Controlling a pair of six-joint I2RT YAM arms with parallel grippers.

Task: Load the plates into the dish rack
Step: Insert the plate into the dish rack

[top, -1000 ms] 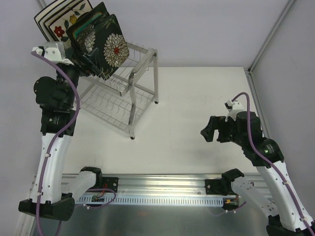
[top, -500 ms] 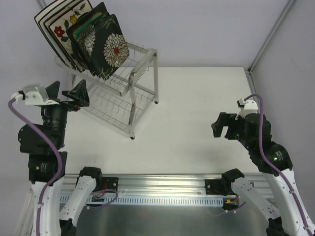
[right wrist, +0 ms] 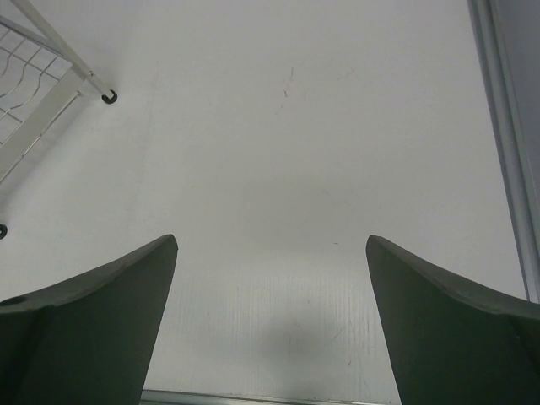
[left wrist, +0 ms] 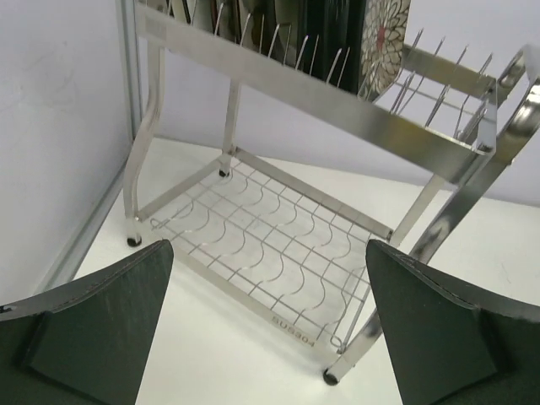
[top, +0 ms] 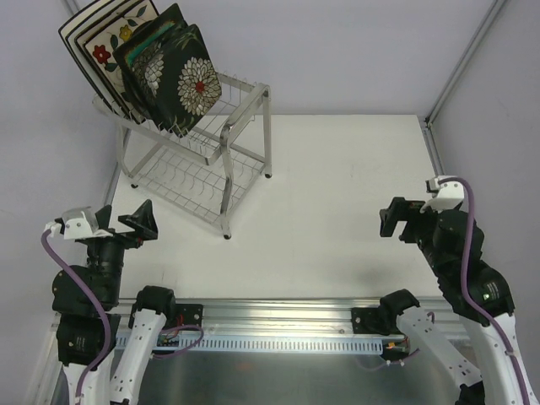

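Several plates (top: 173, 76): on edge in dish rack (top: 245, 126) top tier, far left.
Left claw (top: 123, 223): apart, empty, near rack.
Right claw (top: 396, 219): apart, empty, over desk (top: 337, 177).

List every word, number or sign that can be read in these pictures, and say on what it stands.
"SUS304": stamped on the front bar of the lower shelf of the dish rack, left wrist view.
No other text can be read; the plates show only flowers.

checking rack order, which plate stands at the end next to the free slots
The dark square plate with white blooms, rightmost on the dish rack upper tier; the other plates stand behind it.
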